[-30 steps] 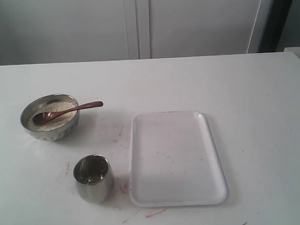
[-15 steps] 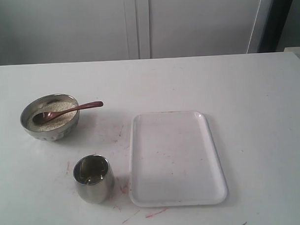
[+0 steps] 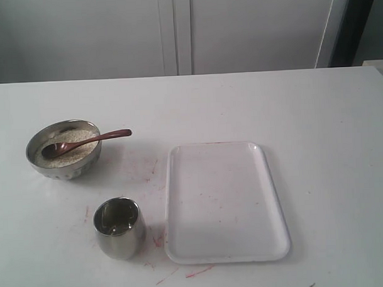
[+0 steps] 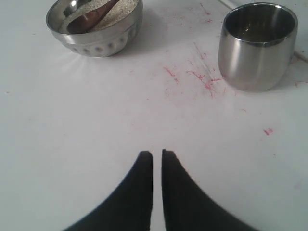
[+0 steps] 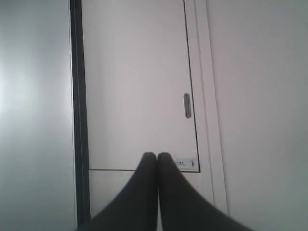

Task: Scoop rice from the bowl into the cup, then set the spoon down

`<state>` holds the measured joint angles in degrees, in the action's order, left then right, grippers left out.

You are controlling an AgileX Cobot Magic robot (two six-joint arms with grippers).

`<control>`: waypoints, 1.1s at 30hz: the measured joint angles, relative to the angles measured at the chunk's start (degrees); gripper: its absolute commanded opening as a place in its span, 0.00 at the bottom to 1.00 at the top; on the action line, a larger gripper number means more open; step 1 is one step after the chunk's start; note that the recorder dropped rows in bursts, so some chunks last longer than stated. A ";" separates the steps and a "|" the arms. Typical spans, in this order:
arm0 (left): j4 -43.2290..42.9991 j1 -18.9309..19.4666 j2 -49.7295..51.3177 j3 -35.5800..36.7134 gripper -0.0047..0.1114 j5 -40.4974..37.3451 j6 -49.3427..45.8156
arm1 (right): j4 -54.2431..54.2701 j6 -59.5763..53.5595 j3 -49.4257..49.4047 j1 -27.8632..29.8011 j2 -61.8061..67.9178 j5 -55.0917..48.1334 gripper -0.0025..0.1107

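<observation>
The steel bowl [image 3: 66,172] stands at the table's left with rice [image 3: 71,159] in it. The wooden spoon [image 3: 84,142] lies with its head in the rice and its handle over the rim, pointing right. The steel cup [image 3: 120,237] stands nearer the front. In the left wrist view, my left gripper [image 4: 157,153] hovers over bare table, well short of the bowl [image 4: 98,43] and the cup [image 4: 255,57]. Its fingers are closed to a thin slit with nothing between them. My right gripper [image 5: 157,155] is shut, empty and faces a wall. Neither arm shows in the exterior view.
A white rectangular tray [image 3: 225,202] lies right of the cup and bowl. Red smears mark the white table [image 3: 151,173] around them. Cabinet doors [image 3: 175,31] stand behind the table's far edge.
</observation>
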<state>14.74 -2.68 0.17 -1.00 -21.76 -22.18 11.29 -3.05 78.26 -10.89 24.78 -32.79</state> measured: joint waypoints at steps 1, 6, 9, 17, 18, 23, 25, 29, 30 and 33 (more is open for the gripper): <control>0.00 0.00 0.00 0.00 0.16 0.00 0.00 | -0.27 -0.13 1.69 -0.46 1.62 -1.51 0.02; 0.00 0.00 0.00 0.00 0.16 0.00 0.00 | -1.69 -2.13 6.90 -2.22 7.62 -4.15 0.02; 0.00 0.00 0.00 0.00 0.16 0.00 0.00 | -3.94 -2.52 9.27 -3.27 11.18 -5.52 0.02; 0.00 0.00 0.00 0.00 0.16 0.00 0.00 | -8.20 -2.85 14.07 -7.15 21.81 -12.01 0.02; 0.00 0.00 0.00 0.00 0.16 0.00 0.00 | -8.59 -3.74 14.69 -7.73 23.34 -13.10 0.02; 0.00 0.00 0.00 0.00 0.16 0.00 0.00 | -9.10 -5.51 17.71 -10.29 30.79 -17.56 0.02; 0.00 0.00 0.00 0.00 0.16 0.00 0.00 | -9.22 -6.57 18.70 -11.12 33.47 -19.05 0.02; 0.00 0.00 0.00 0.00 0.16 0.00 0.00 | -9.22 -7.02 20.59 -12.58 39.22 -21.60 0.02; 0.00 0.00 0.00 0.00 0.16 0.00 0.00 | -9.22 -7.02 20.90 -12.82 40.27 -22.11 0.02; 0.00 0.00 0.00 0.00 0.16 0.00 0.00 | -9.22 -7.28 21.42 -13.69 43.66 -23.16 0.02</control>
<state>14.74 -2.68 0.17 -1.00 -21.76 -22.18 2.07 -10.33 99.68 -24.58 68.44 -55.95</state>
